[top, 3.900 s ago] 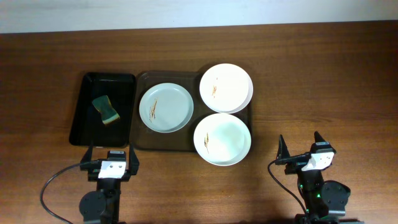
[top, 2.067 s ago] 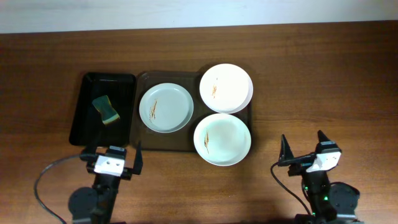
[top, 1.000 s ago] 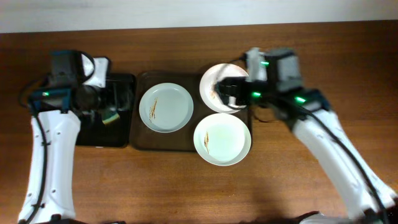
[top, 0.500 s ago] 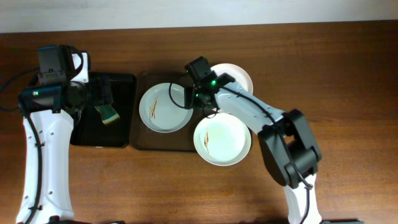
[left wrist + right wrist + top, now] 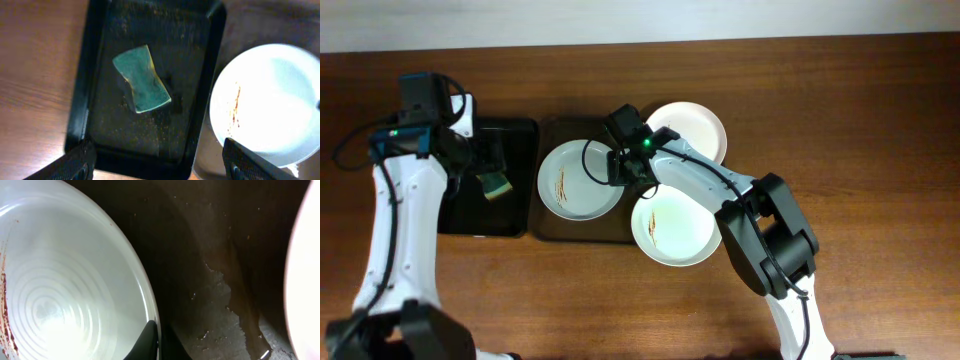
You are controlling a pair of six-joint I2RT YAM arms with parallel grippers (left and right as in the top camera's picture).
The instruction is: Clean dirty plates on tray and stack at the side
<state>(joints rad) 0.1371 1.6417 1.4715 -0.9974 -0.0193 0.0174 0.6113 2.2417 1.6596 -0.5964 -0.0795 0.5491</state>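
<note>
right claw point(image 5: 159, 341) pinching left plate point(image 5: 578, 180) rim, plate shifted left | left claw point(image 5: 162, 160) wide, empty

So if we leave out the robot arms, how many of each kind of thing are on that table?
Plates: 3
Trays: 2
Sponge: 1
Total: 6

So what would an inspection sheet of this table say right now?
Surface: brown wooden table.
Job's things: left plate and front plate, both brown-smeared, and back plate on the brown tray; front plate overhangs its edge.
Clutter: black tray holding a green sponge.
Grippers: left gripper open above the black tray; right gripper straddles the left plate's rim, grip unclear.
Cables: black cable looped near the table's left edge.
Surroundings: pale wall behind the table.
</note>
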